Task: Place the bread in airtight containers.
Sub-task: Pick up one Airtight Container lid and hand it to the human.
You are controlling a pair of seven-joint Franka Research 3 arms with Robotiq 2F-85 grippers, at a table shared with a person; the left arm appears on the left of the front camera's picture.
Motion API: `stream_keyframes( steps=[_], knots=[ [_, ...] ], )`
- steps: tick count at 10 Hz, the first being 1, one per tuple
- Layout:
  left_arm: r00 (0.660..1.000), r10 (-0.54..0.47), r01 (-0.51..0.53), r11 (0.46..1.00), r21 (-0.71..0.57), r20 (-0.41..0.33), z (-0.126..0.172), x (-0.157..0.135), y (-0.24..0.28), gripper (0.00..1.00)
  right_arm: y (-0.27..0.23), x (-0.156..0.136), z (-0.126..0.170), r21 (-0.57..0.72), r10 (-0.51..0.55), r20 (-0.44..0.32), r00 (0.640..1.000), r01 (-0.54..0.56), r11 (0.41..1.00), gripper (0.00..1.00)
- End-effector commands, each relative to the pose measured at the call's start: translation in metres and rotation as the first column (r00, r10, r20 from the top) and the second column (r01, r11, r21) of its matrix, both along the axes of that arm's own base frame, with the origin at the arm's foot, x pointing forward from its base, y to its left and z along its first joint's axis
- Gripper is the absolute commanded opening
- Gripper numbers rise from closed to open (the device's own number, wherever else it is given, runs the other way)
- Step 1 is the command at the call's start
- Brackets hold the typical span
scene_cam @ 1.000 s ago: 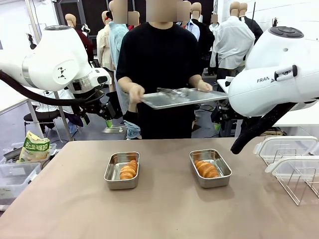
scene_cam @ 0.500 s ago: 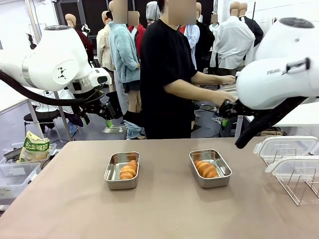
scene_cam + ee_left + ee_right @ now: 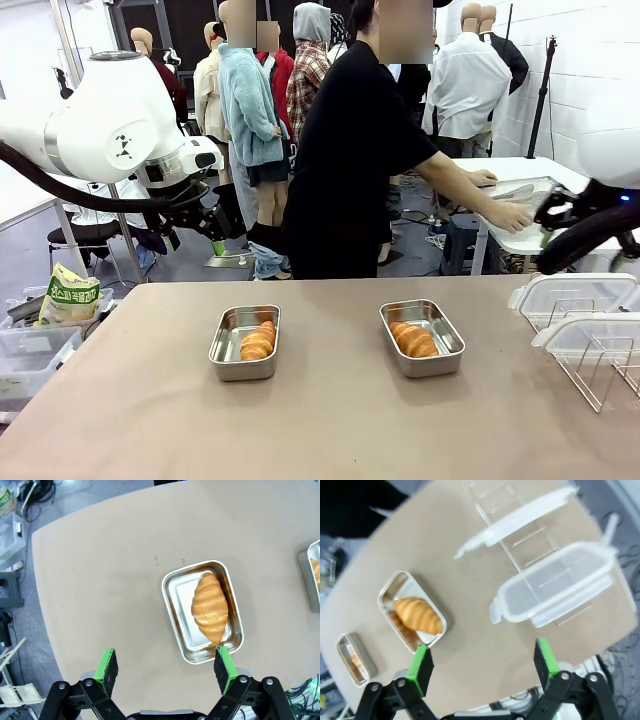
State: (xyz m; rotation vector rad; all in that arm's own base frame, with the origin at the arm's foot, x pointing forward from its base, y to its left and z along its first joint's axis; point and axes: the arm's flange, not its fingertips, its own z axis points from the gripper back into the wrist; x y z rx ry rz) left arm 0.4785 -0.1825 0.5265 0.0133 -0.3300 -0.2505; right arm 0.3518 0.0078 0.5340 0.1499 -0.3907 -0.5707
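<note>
Tan table [image 3: 330, 420]: near edge cut off in the front view; carries the tins and lids.

Person [image 3: 350, 150], black top: far side, turned toward a second table, one hand [image 3: 515, 215] at a metal tray [image 3: 525, 188] that the right arm partly hides.

Clear lids [image 3: 572, 295], two, white-rimmed: at the table's right end on a wire rack [image 3: 610, 375], cropped in the front view; the right wrist view shows both more fully, though blurred.

Left tin [image 3: 245, 342] and right tin [image 3: 421, 338]: steel, rounded corners, uncovered, well apart at mid-table.

Bread: one roll [image 3: 258, 342] in the left tin, one roll [image 3: 413, 340] in the right. Golden-orange, ridged, glossy; the left wrist view gives the crust plainly, lying lengthwise.

Left gripper [image 3: 165, 652]: jaws spread wide, empty, above the left tin.

Right gripper [image 3: 481, 650]: jaws spread wide, empty, above the table's right end.
</note>
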Motion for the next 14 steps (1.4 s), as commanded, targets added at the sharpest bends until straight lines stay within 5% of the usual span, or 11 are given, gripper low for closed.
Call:
stream_keyframes(
  steps=[1,2,3,4,6,9,10,11,13,14],
  knots=[
    [1.000,0.002,-0.002,1.000,0.003,0.001,0.001,-0.001,0.002,1.00,-0.034,0.004,-0.012,0.069,0.058,-0.034,0.998,-0.056,0.996,1.00],
    [1.000,0.002,-0.002,1.000,0.003,0.001,0.001,-0.001,0.002,1.00,-0.062,0.003,-0.016,-0.007,0.326,-0.048,0.944,-0.326,0.945,1.00],
    [1.000,0.002,-0.002,1.000,0.003,0.001,0.001,-0.001,0.002,1.00,-0.087,0.002,-0.020,-0.007,0.321,-0.059,0.945,-0.322,0.947,1.00],
    [1.000,0.002,-0.002,1.000,0.003,0.001,0.001,-0.001,0.002,1.00,-0.103,-0.001,-0.019,-0.036,0.482,-0.053,0.874,-0.484,0.874,1.00],
    [1.000,0.002,-0.002,1.000,0.003,0.001,0.001,-0.001,0.002,1.00,-0.108,-0.009,-0.010,-0.119,0.682,-0.194,0.705,-0.707,0.697,1.00],
    [1.000,0.002,-0.002,1.000,0.003,0.001,0.001,-0.001,0.002,1.00,-0.087,-0.016,0.003,-0.188,0.856,-0.271,0.440,-0.897,0.401,1.00],
    [1.000,0.002,-0.002,1.000,0.003,0.001,0.001,-0.001,0.002,1.00,-0.077,-0.013,0.007,-0.193,0.855,-0.277,0.437,-0.898,0.396,1.00],
    [1.000,0.002,-0.002,1.000,0.003,0.001,0.001,-0.001,0.002,1.00,-0.091,-0.016,-0.001,-0.143,0.811,-0.274,0.518,-0.855,0.498,1.00],
    [1.000,0.002,-0.002,1.000,0.003,0.001,0.001,-0.001,0.002,1.00,-0.091,-0.016,-0.001,-0.143,0.811,-0.274,0.518,-0.855,0.498,1.00],
    [1.000,0.002,-0.002,1.000,0.003,0.001,0.001,-0.001,0.002,1.00,-0.083,-0.015,0.005,-0.163,0.838,-0.274,0.472,-0.882,0.443,1.00]
  ],
)
